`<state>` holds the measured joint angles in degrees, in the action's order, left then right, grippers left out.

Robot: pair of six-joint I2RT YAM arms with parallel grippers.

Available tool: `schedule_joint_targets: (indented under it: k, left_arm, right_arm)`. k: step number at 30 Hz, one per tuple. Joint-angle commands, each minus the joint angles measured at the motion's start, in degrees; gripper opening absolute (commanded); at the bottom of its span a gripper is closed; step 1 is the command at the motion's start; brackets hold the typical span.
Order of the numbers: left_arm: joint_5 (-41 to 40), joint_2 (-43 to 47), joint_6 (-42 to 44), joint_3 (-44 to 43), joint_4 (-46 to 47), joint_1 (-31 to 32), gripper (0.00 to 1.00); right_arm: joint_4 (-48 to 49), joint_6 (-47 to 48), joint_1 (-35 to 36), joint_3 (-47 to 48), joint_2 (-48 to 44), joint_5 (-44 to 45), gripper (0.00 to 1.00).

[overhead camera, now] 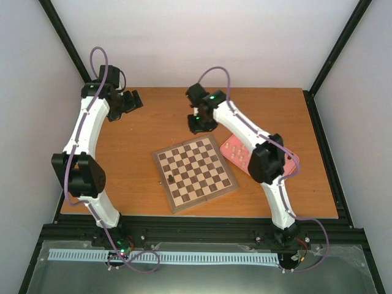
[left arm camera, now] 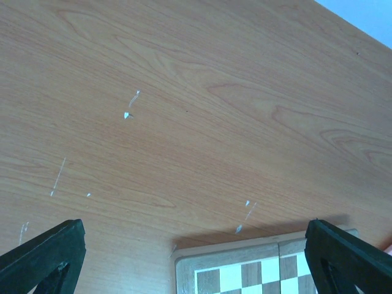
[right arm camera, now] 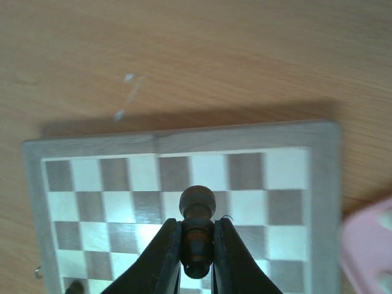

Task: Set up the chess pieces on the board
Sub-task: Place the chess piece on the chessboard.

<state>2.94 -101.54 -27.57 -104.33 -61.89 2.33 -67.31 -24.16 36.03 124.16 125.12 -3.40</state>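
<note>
A dark chess piece [right arm camera: 197, 211] sits clamped in the right pincer [right arm camera: 197, 260], round head past the fingertips, above the board [right arm camera: 184, 142], likely bound for its starting square; one dark piece [overhead camera: 169, 178] stands near the board's left edge; pale pieces [overhead camera: 240, 157] lie on the pink tray [overhead camera: 228, 146] alongside; the left pincer [overhead camera: 125, 101], jaws apart and empty, hangs over bare desk [overhead camera: 141, 128], clear of the work.

Soft, even light is falling from above, leaving the desk [overhead camera: 141, 122] bright. The board [right arm camera: 245, 138] is throwing a faint shadow along its far edge. In the right wrist view the desk is looking blurred, the held dark piece [right arm camera: 197, 202] sharp, and glare is whitening the board's near squares.
</note>
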Motion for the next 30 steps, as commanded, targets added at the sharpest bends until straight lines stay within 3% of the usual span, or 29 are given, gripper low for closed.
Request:
schedule_joint_targets:
  k: [1, 7, 17, 30]
  left_arm:
    - [-1.8, 4.4, 0.7, 2.1, -0.9, 0.1, 1.0]
    - [-1.9, 7.0, 0.2, 4.6, -0.4, 0.2, 1.0]
    - [-1.7, 8.5, -0.5, 6.3, 0.3, 0.2, 1.0]
    - [-1.6, 9.5, -0.6, 7.0, 0.7, 0.2, 1.0]
  right_arm:
    - [-6.5, 3.0, 5.3, 10.5, 5.9, -3.6, 0.03]
    - [-12.6, 6.6, 10.6, 20.0, 13.8, -6.4, 0.03]
    - [-15.4, 9.9, 18.6, 18.1, 14.9, -2.5, 0.03]
    - [-14.5, 11.1, 21.3, 17.4, 17.6, -3.6, 0.03]
